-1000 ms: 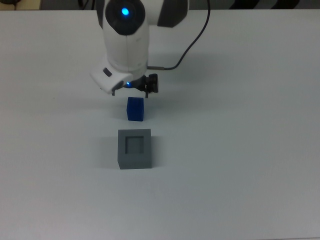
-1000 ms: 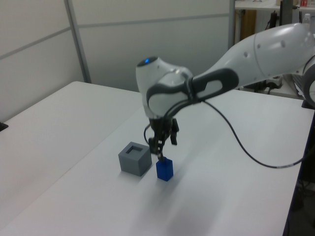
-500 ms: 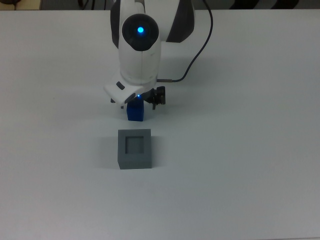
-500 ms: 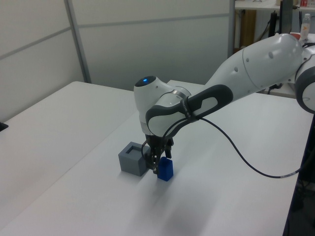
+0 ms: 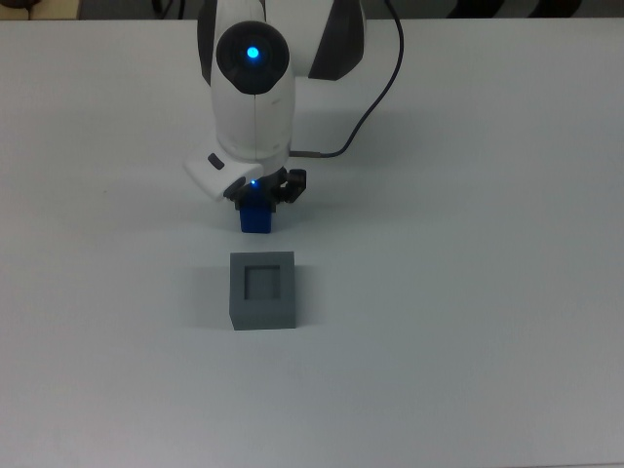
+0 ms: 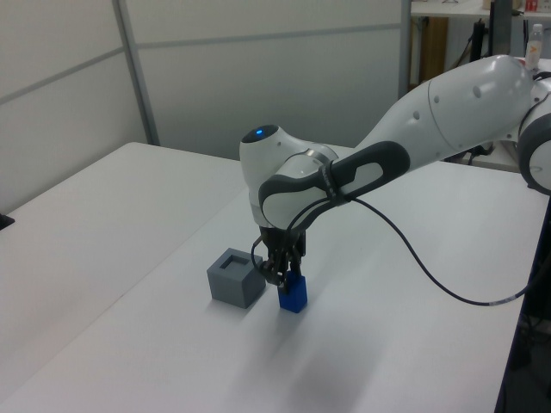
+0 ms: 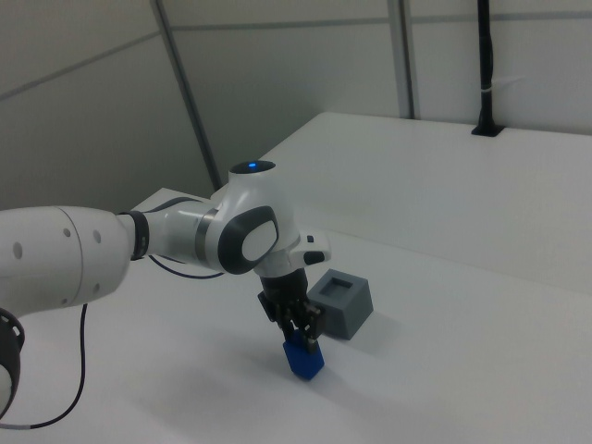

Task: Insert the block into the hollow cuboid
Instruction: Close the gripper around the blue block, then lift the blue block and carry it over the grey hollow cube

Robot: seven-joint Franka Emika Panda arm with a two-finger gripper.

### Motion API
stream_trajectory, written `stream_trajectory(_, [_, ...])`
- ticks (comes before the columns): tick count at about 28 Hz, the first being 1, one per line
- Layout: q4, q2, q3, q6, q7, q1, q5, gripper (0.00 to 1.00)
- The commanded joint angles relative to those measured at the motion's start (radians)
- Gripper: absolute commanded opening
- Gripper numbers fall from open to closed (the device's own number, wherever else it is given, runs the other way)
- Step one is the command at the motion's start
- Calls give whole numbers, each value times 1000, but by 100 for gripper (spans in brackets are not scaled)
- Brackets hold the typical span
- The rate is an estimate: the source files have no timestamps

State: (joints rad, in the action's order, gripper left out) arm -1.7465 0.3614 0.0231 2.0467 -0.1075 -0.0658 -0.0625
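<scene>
The blue block (image 5: 257,218) sits between my gripper's (image 5: 257,203) fingers, which are shut on its sides. It is just beyond the grey hollow cuboid (image 5: 263,290) in the top view, with a small gap between them. In the left view the block (image 6: 293,293) is to the right of the hollow cuboid (image 6: 235,277), under the gripper (image 6: 287,280). The right view shows the block (image 7: 302,360) low at the table under the gripper (image 7: 301,344), to the left of the hollow cuboid (image 7: 340,303). The cuboid's square recess faces up with nothing in it. I cannot tell whether the block touches the table.
Everything stands on a white table (image 5: 468,292). A black cable (image 5: 375,93) loops from the arm's wrist toward the top view's upper right. A black post base (image 7: 483,125) stands at the table's far edge in the right view.
The gripper came down from above and behind the block, went around it and shut on it. The block has shifted slightly toward the top view's left.
</scene>
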Motion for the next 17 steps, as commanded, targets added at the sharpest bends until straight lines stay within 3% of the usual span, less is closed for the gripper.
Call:
stream_trajectory(1, [-13, -44, 1, -68, -12, -2, -5, 0])
stream_trajectory(6, [67, -55, 3, -108, 12, 9, -5, 0])
stream_trajectory(9, [162, -50, 1, -123, 90, 18, 0, 0])
stream_trajectory(17, [254, -24, 3, -47, 216, 17, -7, 0])
